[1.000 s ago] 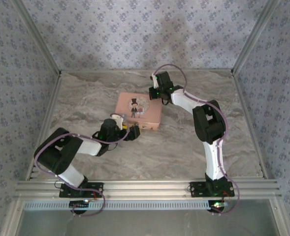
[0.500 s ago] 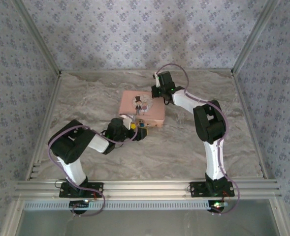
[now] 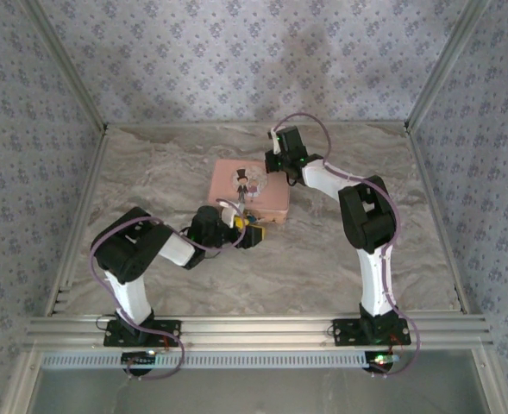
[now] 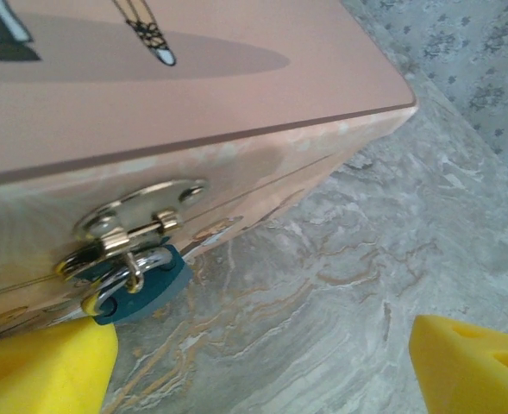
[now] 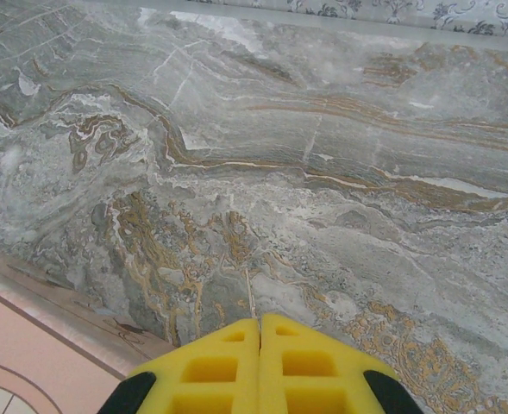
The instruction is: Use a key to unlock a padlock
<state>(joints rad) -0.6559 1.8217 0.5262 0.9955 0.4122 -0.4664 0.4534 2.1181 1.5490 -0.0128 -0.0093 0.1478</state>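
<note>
Top view: left pincer [image 3: 252,231] by the near edge of the pink tin [image 3: 249,185], right pincer [image 3: 278,168] at its far side. Left wrist: 2 fingers [image 4: 38,371] wide apart, empty; the padlock [image 4: 141,280] hangs from the clasp [image 4: 141,211] beside one. Right wrist: fingers pressed together above the table [image 5: 322,172].

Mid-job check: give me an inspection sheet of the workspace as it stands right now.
Surface: marbled grey tabletop.
Job's things: padlock hangs from the clasp on the front of the pink tin, shackle through the clasp.
Clutter: nothing seen.
Grippers: left gripper open, fingers spread wide in front of the padlock, contact unclear; right gripper shut, by the tin's far side.
Cables: purple cable looped along each arm.
Surroundings: patterned walls; aluminium rail at the near edge.
</note>
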